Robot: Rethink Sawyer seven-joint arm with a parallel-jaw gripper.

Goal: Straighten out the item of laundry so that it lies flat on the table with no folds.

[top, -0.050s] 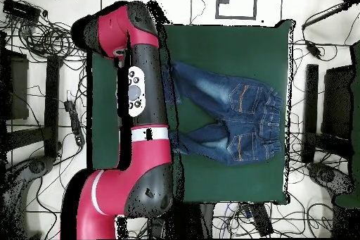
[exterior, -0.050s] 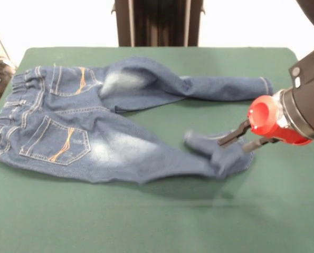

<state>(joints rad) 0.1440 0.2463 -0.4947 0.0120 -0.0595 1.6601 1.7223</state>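
One jeans (exterior, -0.050s: 93,132), one table (exterior, -0.050s: 283,211), one gripper (exterior, -0.050s: 240,141).

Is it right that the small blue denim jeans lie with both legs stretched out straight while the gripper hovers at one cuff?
Not quite. In the front view only the far leg of the blue denim jeans lies straight; the near leg's cuff is folded back on itself, just where the gripper is.

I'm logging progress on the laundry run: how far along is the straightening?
Mostly done: the blue denim jeans lie spread on the green felt table, waistband and far leg flat. In hand: the black-fingered gripper sits at the near leg's cuff. Left: that cuff is folded back and needs pulling out straight.
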